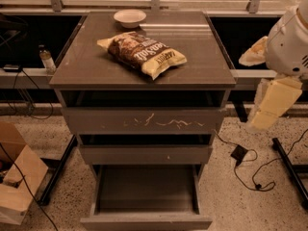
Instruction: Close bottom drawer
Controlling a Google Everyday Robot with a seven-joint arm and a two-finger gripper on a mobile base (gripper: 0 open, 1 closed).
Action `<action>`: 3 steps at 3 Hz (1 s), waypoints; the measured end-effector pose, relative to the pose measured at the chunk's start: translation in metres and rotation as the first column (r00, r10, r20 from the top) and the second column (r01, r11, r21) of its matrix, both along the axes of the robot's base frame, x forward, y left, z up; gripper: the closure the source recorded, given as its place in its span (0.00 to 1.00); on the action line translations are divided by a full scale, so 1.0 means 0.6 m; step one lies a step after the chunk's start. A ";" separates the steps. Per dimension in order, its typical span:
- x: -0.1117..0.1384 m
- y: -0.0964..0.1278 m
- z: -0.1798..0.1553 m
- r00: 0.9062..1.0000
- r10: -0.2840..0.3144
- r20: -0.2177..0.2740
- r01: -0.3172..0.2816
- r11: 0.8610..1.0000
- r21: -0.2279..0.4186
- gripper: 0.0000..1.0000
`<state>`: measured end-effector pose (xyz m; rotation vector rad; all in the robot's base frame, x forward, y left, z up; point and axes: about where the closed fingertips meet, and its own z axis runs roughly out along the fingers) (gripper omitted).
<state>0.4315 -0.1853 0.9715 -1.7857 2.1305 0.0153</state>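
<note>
The bottom drawer [146, 221] of the grey-brown cabinet stands pulled far out toward me, its plain front at the bottom of the view and its dark box interior [147, 189] open and empty. Above it are the middle front [144, 154] with a small white speck and the taller scratched front [144, 121]. My gripper [270, 105] hangs at the right side of the cabinet, higher than the cabinet top, apart from the cabinet and well above the bottom drawer.
A chip bag [143, 52] and a white bowl [129, 18] lie on the cabinet top [86, 71]. A cardboard box [17, 177] stands at the lower left. Cables and a power brick [239, 153] lie on the floor at the right. A small bottle [46, 59] stands at the left.
</note>
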 end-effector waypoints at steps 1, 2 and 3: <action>-0.005 0.009 -0.047 0.999 -0.014 -0.033 0.017 0.996 0.082 0.41; -0.015 0.031 -0.145 0.995 -0.039 -0.096 0.059 0.974 0.217 0.65; -0.012 0.051 -0.260 0.988 -0.053 -0.143 0.096 0.943 0.319 0.88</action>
